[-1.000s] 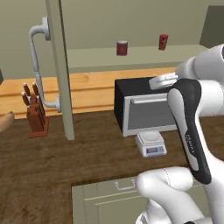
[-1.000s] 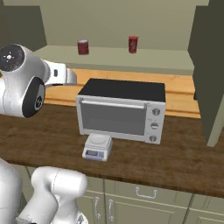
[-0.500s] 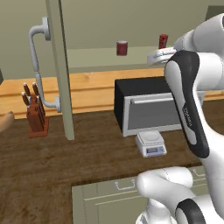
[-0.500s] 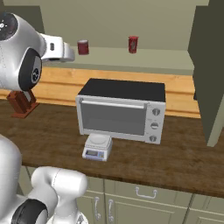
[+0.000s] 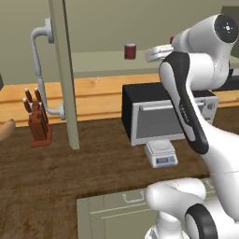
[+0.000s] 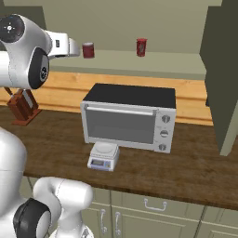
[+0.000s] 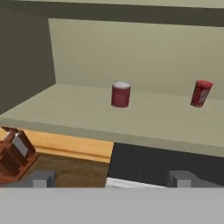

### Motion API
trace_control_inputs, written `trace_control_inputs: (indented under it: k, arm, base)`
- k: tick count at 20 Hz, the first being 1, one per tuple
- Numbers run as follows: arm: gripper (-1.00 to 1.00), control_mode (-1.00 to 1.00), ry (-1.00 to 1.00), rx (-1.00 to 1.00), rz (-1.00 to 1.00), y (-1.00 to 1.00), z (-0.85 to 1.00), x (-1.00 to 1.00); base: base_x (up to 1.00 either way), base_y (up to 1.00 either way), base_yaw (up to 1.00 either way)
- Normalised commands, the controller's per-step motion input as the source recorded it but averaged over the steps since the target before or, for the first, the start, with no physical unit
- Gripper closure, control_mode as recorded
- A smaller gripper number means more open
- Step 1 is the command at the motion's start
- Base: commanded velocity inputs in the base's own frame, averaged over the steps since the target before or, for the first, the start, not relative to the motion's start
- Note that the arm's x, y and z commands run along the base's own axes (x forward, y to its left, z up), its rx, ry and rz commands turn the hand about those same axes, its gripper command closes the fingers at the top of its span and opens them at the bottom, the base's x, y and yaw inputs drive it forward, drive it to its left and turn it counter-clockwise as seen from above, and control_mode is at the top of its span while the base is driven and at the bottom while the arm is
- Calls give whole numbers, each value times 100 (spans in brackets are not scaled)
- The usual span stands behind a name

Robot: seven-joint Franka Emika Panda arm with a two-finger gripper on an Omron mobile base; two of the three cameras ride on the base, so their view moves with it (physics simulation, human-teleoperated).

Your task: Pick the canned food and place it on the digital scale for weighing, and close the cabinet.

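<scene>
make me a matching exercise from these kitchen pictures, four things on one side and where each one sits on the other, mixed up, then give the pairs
Things:
1. canned food
2. digital scale
3. knife block
4. bright red can

Places:
A. on the dark wooden counter, directly in front of the toaster oven
B. on the cabinet shelf, the can nearer the gripper
C. on the counter off to the left, apart from the oven
D. on the same shelf, further right

Pairs: 1-B, 2-A, 3-C, 4-D
</scene>
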Motion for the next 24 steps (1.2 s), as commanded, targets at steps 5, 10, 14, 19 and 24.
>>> trace_control_inputs:
  k: [5,10,14,19,24]
  arm:
    - [-100,-100,-8,0,0,14,0,62]
    - [-100,-100,-3,0,0,19,6,62]
    - [-100,-100,0,0,0,23,16,48]
    - [-100,-100,3,7,0,8,8,57]
    - [-100,-100,4,0,-4,0,0,70]
  base:
    - [0,0,0]
    - [0,0,0]
    - [0,0,0]
    - [0,0,0]
    - [0,0,0]
